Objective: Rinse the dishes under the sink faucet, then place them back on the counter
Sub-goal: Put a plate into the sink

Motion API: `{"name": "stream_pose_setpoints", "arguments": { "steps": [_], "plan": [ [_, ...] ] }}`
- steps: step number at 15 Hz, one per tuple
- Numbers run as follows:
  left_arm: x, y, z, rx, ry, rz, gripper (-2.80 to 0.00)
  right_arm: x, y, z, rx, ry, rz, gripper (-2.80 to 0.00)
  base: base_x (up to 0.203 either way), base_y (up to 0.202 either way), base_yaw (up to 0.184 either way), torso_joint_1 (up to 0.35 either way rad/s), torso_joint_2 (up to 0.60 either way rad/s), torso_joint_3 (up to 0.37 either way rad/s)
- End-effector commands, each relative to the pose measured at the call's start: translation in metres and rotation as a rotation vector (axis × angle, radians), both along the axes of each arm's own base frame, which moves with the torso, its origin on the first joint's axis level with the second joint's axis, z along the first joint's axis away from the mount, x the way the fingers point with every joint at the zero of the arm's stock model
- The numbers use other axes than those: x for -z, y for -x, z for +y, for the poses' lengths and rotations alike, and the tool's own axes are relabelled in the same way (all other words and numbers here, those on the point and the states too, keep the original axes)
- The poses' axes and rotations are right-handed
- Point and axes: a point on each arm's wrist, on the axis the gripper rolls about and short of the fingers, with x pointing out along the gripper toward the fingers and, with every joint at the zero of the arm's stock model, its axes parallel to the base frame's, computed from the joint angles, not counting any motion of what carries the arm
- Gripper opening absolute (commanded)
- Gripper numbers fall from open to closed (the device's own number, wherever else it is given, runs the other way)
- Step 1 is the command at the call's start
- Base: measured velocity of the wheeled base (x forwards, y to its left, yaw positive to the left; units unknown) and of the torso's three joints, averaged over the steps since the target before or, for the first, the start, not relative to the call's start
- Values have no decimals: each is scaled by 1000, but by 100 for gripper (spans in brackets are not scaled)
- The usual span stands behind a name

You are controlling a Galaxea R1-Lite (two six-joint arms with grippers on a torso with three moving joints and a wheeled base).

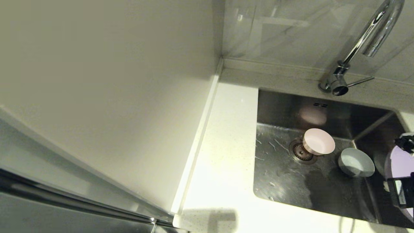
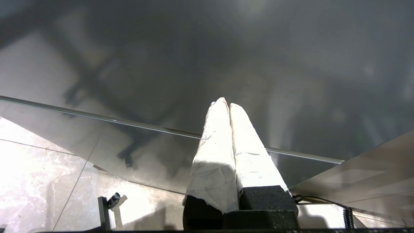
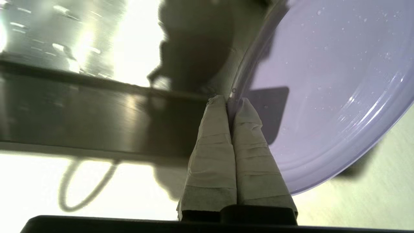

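Note:
My right gripper (image 3: 230,101) is shut on the rim of the lilac plate (image 3: 326,84), whose wet face carries water drops. In the head view that plate (image 1: 398,163) hangs at the right edge over the sink's right side, with the gripper's black body partly out of frame. A pale pink bowl (image 1: 318,141) lies tipped beside the drain strainer (image 1: 300,151) in the steel sink (image 1: 284,181). A pale blue-green bowl (image 1: 355,161) sits to its right. The chrome faucet (image 1: 372,32) rises behind the basin. My left gripper (image 2: 225,103) is shut and empty, away from the sink.
White speckled counter (image 1: 223,161) runs left of the sink and along its front. A raised edge strip (image 1: 197,142) and cream wall panel (image 1: 106,97) border it on the left. The faucet's thin lever (image 1: 360,81) points right.

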Motion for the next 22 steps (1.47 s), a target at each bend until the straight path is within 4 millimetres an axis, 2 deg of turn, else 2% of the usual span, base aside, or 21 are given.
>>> {"name": "stream_pose_setpoints", "arguments": {
  "steps": [1, 8, 14, 18, 20, 22],
  "plan": [
    [1, 0, 0, 0, 1, 3, -280, 2, -9, 12, -58, 2, -5, -280, 0, 0, 0, 0, 0, 0],
    [1, 0, 0, 0, -1, 3, -280, -3, -43, 29, -101, 24, -30, -280, 0, 0, 0, 0, 0, 0],
    [1, 0, 0, 0, 0, 3, -280, 2, -87, 31, -57, 13, 1, -280, 0, 0, 0, 0, 0, 0],
    [1, 0, 0, 0, 1, 2, -280, 22, -133, 5, 58, 8, 1, -280, 0, 0, 0, 0, 0, 0],
    [1, 0, 0, 0, -1, 3, -280, 42, -157, -20, 136, 12, -31, -280, 0, 0, 0, 0, 0, 0],
    [1, 0, 0, 0, 1, 3, -280, 62, -168, -46, 197, 29, -13, -280, 0, 0, 0, 0, 0, 0]
  ]
}}
